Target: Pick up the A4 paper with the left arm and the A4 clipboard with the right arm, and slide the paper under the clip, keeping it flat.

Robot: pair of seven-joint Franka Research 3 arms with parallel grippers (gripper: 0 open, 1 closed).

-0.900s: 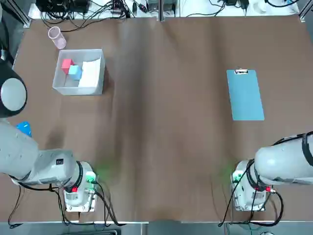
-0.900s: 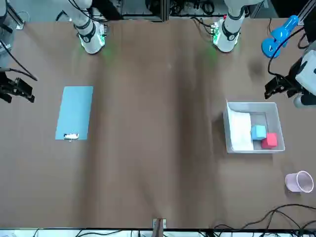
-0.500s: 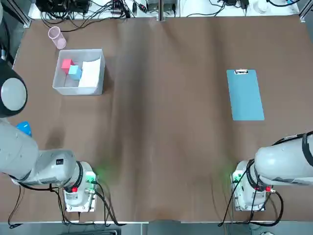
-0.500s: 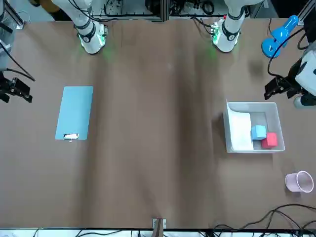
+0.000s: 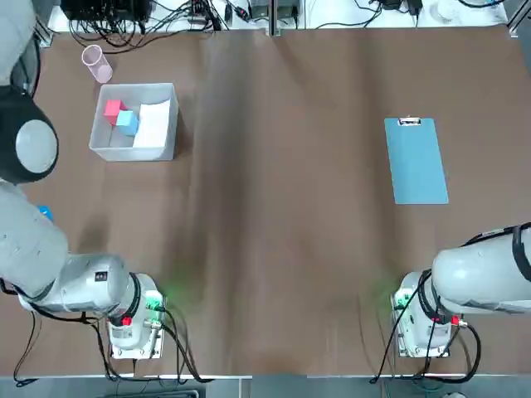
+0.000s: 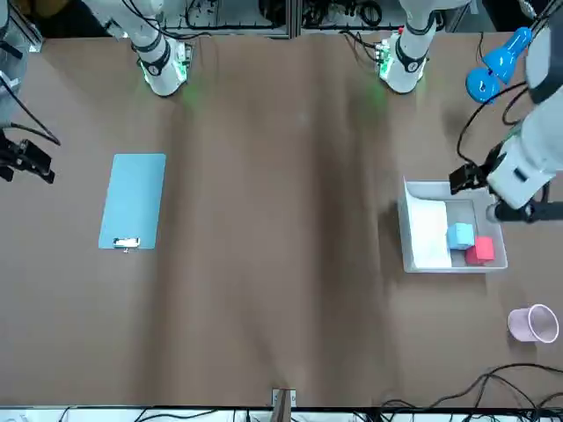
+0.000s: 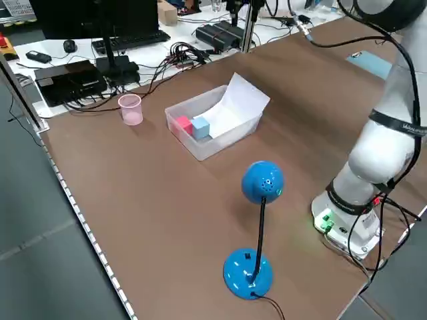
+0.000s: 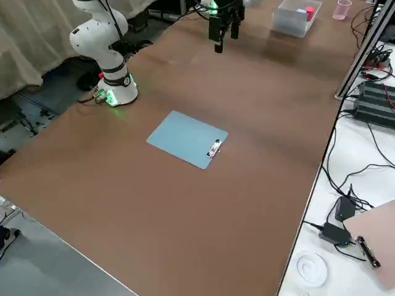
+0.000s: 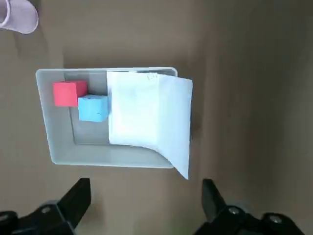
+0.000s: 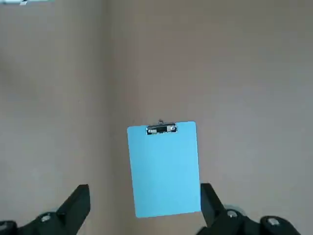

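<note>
Paper (image 9: 149, 115): upper centre, in bin (image 9: 46, 122), one corner over its rim.
Clipboard (image 5: 415, 159): right of centre, bare table (image 5: 282, 207) all round.
Left gripper (image 9: 146, 203): spread wide, empty, above bin.
Right gripper (image 10: 144, 205): spread wide, empty, above clipboard.

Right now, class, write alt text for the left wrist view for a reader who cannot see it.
A clear plastic bin on a brown table holds the A4 paper, curling over one rim, beside a red block and a blue block. The left tool hangs open above; a pink cup stands nearby.
</note>
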